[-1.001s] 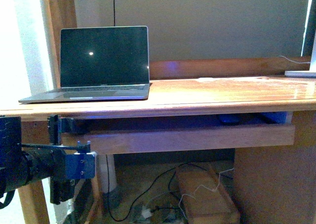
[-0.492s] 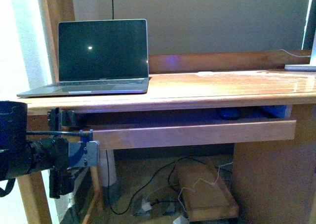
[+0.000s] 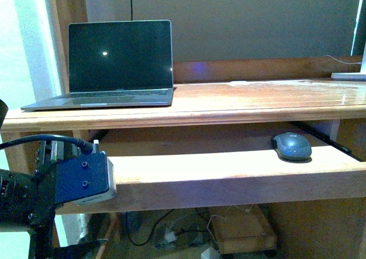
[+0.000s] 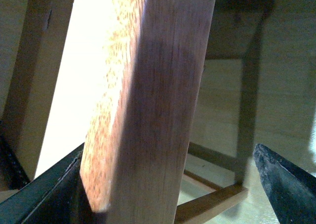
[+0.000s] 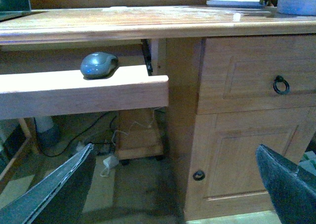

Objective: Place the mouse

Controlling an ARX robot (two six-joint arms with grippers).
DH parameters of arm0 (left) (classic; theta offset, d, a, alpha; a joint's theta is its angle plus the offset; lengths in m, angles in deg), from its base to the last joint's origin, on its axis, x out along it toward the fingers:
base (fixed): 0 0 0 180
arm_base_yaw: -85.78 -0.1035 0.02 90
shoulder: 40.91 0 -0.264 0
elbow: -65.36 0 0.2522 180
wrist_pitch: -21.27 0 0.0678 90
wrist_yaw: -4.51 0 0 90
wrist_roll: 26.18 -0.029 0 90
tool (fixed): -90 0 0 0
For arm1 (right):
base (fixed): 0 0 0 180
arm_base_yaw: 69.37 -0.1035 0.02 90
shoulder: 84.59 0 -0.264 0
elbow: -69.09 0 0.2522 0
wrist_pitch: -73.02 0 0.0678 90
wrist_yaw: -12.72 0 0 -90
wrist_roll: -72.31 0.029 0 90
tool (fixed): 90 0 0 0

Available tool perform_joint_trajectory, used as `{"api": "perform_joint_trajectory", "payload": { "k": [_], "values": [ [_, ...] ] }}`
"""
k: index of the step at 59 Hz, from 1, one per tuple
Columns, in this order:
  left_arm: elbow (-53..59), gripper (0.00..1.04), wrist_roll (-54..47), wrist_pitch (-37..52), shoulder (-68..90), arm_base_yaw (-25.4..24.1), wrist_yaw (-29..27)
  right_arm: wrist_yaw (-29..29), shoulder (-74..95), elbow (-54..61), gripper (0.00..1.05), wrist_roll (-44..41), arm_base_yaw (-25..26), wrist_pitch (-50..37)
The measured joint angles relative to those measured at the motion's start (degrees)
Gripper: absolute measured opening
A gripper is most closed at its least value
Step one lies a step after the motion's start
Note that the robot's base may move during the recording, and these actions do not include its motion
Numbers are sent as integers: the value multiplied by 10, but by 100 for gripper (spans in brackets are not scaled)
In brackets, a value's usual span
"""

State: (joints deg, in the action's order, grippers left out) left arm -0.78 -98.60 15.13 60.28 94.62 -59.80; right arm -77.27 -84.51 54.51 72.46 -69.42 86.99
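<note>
The mouse (image 3: 291, 146), dark grey and domed, lies on the right part of the pulled-out keyboard tray (image 3: 217, 173) under the desk top. In the right wrist view the mouse (image 5: 98, 65) sits near the tray's (image 5: 74, 93) end. My left gripper (image 4: 168, 184) is open and straddles the tray's front board (image 4: 148, 110), which stands between its jaws. In the front view only my left arm's blue wrist block (image 3: 83, 179) shows, at the tray's left end. My right gripper (image 5: 170, 184) is open and empty, low in front of the desk cabinet, well below and to the right of the mouse.
An open laptop (image 3: 114, 64) stands on the left of the desk top (image 3: 257, 102). A white base (image 3: 349, 75) sits at the far right. The cabinet has a drawer with a ring pull (image 5: 280, 84). Cables and a wooden box (image 3: 240, 233) lie on the floor below.
The tray has slid out from under the desk toward me, with my left arm drawing back alongside it. The mouse, before half hidden under the desk top, now lies in full view.
</note>
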Motion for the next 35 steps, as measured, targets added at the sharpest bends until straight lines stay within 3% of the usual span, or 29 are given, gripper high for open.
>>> {"api": "perform_joint_trajectory", "payload": {
  "k": [21,27,35],
  "values": [
    [59,97,156,-60,-94,52,83,0,0,0,97,0,0,0],
    [74,97,244,-20,-109,65,116,0,0,0,97,0,0,0],
    [79,97,449,89,-111,67,127,0,0,0,97,0,0,0]
  ]
}}
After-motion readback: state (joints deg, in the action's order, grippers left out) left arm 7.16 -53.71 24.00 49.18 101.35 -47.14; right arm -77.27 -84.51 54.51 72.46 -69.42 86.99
